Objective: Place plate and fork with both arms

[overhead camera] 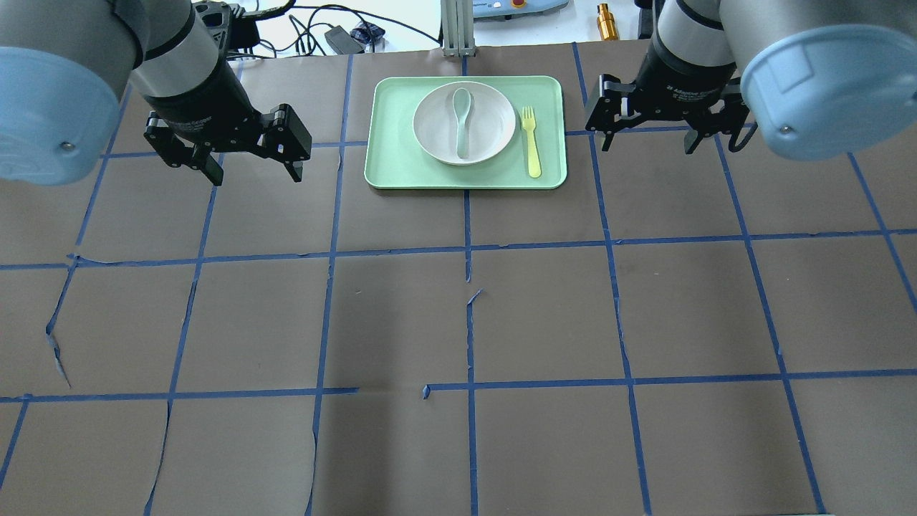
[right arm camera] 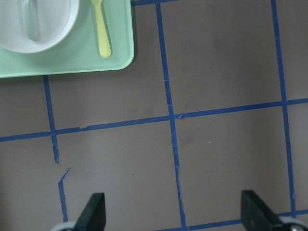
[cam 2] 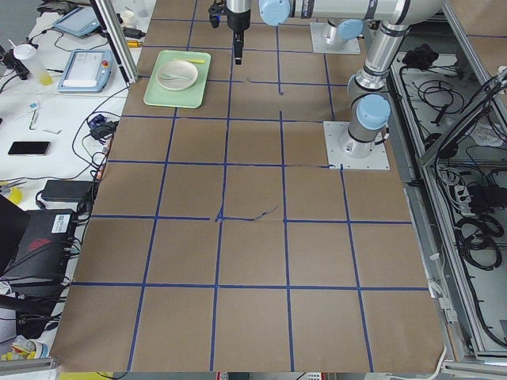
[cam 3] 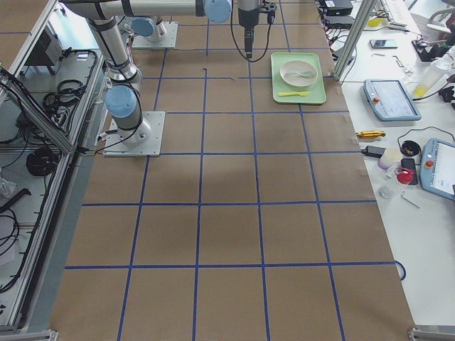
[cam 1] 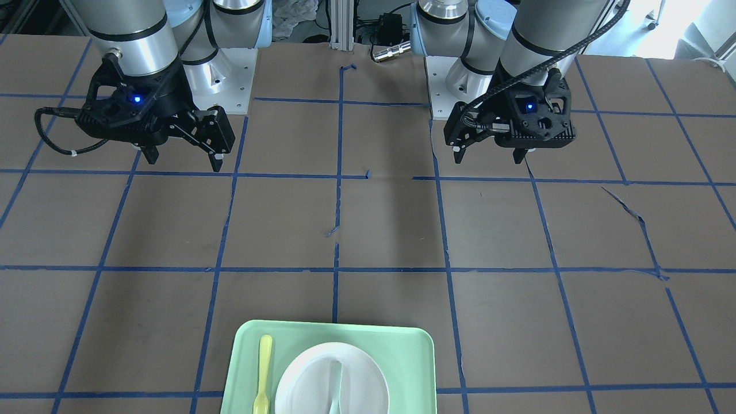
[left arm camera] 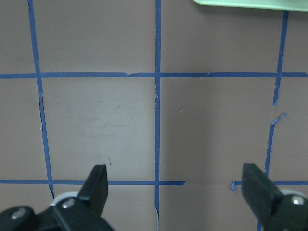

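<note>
The white plate (overhead camera: 433, 118) sits in the pale green tray (overhead camera: 394, 161) at the far middle of the table. A grey-green spoon (overhead camera: 462, 122) lies in the plate. The yellow fork (overhead camera: 531, 143) lies in the tray just right of the plate, tines pointing away from me. My left gripper (overhead camera: 256, 178) is open and empty, hovering left of the tray. My right gripper (overhead camera: 648, 148) is open and empty, hovering right of the tray. The right wrist view shows the plate (right arm camera: 53, 24), fork (right arm camera: 101, 29) and tray (right arm camera: 72, 62) at its top left. The front view shows the left gripper (cam 1: 489, 160) and right gripper (cam 1: 185, 164).
Brown paper with a blue tape grid (overhead camera: 469, 251) covers the table; some tape is torn and lifted (overhead camera: 474, 295). An aluminium post (overhead camera: 455, 29), cables and a brass cylinder (overhead camera: 605, 18) stand beyond the far edge. The left wrist view shows only the tray's edge (left arm camera: 250, 2).
</note>
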